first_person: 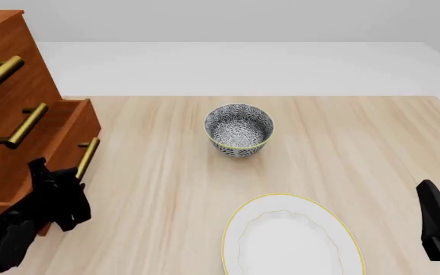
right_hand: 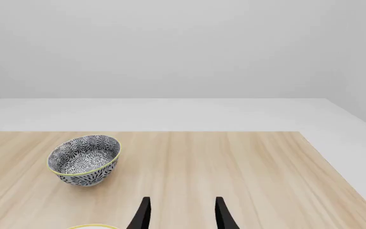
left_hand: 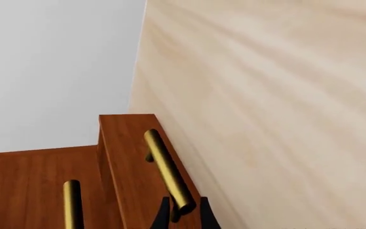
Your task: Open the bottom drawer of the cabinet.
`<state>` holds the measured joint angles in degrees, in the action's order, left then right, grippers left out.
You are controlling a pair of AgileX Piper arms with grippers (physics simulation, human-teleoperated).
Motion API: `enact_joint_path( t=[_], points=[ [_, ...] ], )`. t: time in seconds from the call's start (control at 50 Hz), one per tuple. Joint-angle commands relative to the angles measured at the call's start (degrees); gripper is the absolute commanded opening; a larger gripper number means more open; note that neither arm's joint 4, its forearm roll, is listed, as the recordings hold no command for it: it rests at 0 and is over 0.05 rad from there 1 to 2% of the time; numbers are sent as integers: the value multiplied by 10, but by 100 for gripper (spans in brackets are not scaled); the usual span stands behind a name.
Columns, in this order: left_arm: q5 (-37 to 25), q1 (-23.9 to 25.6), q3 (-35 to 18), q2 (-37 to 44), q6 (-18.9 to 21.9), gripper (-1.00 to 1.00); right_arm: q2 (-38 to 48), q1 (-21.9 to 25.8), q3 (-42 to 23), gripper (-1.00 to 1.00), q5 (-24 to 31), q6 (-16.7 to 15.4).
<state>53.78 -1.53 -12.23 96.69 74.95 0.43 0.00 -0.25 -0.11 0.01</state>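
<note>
The cabinet (first_person: 14, 57) stands at the table's left edge, reddish-brown with three brass bar handles. Its bottom drawer (first_person: 77, 127) sticks out a short way from the cabinet front, with the top edge of its front panel showing. My left gripper (first_person: 71, 182) is at the near end of that drawer's handle (first_person: 87, 156). In the left wrist view the two black fingers (left_hand: 162, 215) sit on either side of the handle (left_hand: 167, 169), shut on it, with the gripper (left_hand: 184, 215) at the bar's end. My right gripper (first_person: 432, 195) hovers at the table's near right, open and holding nothing (right_hand: 181, 213).
A blue-and-white patterned bowl (first_person: 239, 129) (right_hand: 84, 160) stands mid-table. A white plate with a yellow rim (first_person: 293, 240) lies at the near edge, between the arms. The middle drawer's handle (left_hand: 72, 205) is beside the gripped one.
</note>
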Motion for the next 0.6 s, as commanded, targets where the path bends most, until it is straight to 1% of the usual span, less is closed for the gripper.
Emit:
enact_joint_path(
  t=[0.02, 0.3, 0.6],
  points=[
    [8, 13, 18, -18, 7, -100, 0, 0, 0, 100, 0, 0],
    [2, 17, 12, -19, 1, -100, 0, 0, 0, 100, 0, 0],
    [8, 21, 11, -9, -1, -100, 0, 0, 0, 100, 0, 0]
  ],
)
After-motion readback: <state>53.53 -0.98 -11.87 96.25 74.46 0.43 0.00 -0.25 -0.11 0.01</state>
